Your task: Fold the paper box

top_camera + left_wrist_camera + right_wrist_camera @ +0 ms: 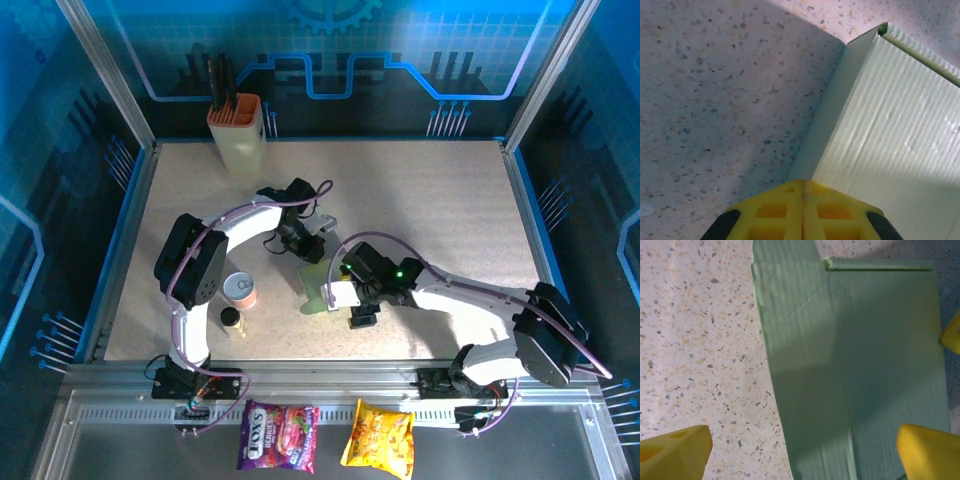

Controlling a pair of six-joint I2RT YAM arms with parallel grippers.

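The left pincer [803, 187], clenched on the box [890, 125] edge, may tear it if the released right pincer [803, 442] presses down.

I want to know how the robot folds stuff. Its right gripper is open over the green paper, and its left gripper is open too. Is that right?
Not quite. The left gripper is shut, its yellow fingers pressed together at the edge of the paper box, as the left wrist view shows. The right gripper is indeed open over it.
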